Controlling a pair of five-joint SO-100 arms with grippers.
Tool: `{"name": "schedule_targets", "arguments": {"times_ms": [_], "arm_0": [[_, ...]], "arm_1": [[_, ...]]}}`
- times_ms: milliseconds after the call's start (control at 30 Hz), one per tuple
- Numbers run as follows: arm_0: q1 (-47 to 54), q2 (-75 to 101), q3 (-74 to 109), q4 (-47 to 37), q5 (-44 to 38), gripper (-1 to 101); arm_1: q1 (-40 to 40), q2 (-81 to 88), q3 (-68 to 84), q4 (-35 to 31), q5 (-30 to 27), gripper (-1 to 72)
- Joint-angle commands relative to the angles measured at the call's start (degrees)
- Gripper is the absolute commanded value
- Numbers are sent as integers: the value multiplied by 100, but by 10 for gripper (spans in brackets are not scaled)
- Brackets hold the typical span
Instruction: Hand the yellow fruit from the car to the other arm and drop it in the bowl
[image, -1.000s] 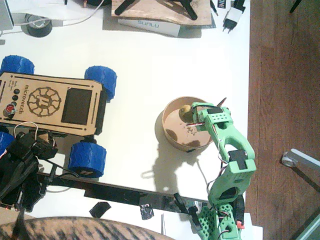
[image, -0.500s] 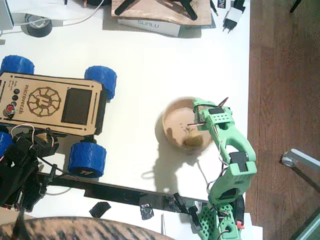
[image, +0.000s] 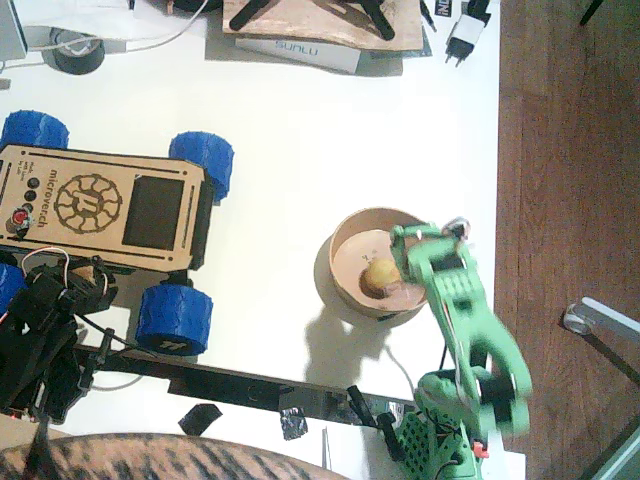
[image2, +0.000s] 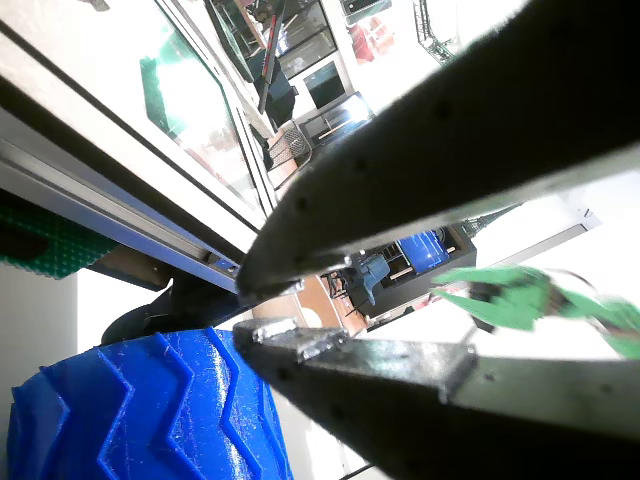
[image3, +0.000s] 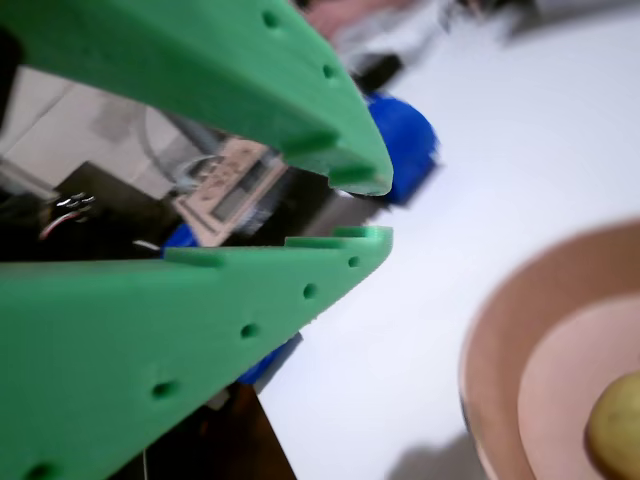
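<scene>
**Green hand empty, yellow fruit sitting in the bowl**

Hand on the right arm (image: 412, 248) hangs over the near edge of the bowl (image: 345, 235) in the fixed view, blurry, and nothing sits between its tips. The yellow fruit (image: 379, 274) lies just to the left of that hand, down on the bowl floor, so I'd say the drop part of the task is done. Far off to the left of it, the left hand (image: 62, 300) is tucked low against the car (image: 95, 205), right beside a blue wheel (image: 172, 318), looking parked out of the way.

From the wrist view with the black jaws, the left hand (image2: 268, 308) has its tips nearly touching with only a thin sliver of gap, holding nothing. That blue wheel (image2: 140, 410) is right underneath it, which fits an arm resting next to the car.

From the other wrist view, the green right hand (image3: 372, 208) shows a narrow slit between its tips, nothing in there. The bowl (image3: 490, 360) sits below and to the right of it, with the yellow fruit (image3: 615, 425) peeking in at the corner, well clear of the tips.
</scene>
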Motion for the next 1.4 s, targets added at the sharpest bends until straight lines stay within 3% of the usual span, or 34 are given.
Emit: {"name": "schedule_targets", "arguments": {"times_ms": [0, 233, 467, 867, 1367], "arm_0": [[-44, 519, 396, 650, 26, 0], [-44, 519, 396, 650, 26, 0], [-44, 519, 396, 650, 26, 0], [-44, 519, 396, 650, 26, 0], [-44, 519, 396, 650, 26, 0]], "arm_1": [[-88, 1696, 703, 123, -202, 1], [-272, 3735, 1459, 817, -316, 1], [-211, 4649, 1714, 958, -229, 1], [114, 5774, 2496, 1169, 62, 1], [492, 5810, 3059, 1090, 176, 1]]}}
